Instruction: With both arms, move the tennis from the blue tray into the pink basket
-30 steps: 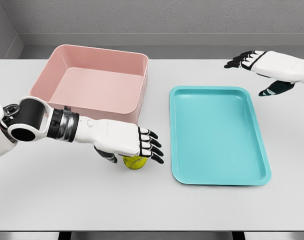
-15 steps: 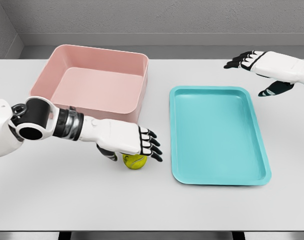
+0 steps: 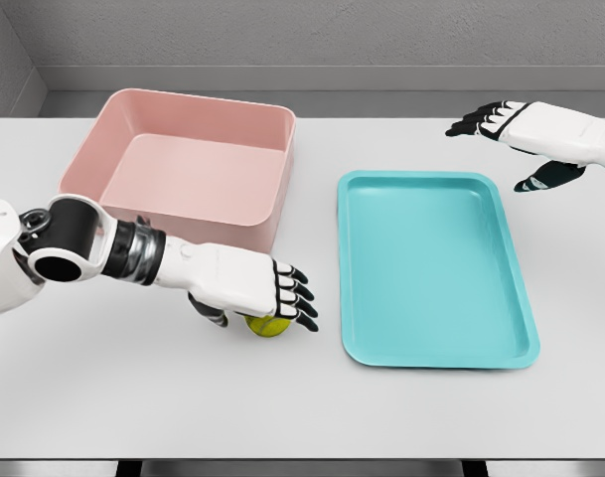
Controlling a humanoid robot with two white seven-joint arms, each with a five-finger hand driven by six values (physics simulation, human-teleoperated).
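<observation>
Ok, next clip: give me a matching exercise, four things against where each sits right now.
Things:
1. tennis ball
2. pink basket
3. blue tray
4. right hand

Places:
A. raised above the table's far right
B. on the table under the left hand, between basket and tray
C. far left of the table
D. right of centre, nothing in it

Pairs: 1-B, 2-C, 3-D, 4-A

basket [image 3: 188, 164]: pink
tray [image 3: 433, 268]: teal
ball [image 3: 267, 325]: yellow-green
hands [image 3: 250, 285]: white, black fingers
table [image 3: 312, 407]: pale grey
</observation>
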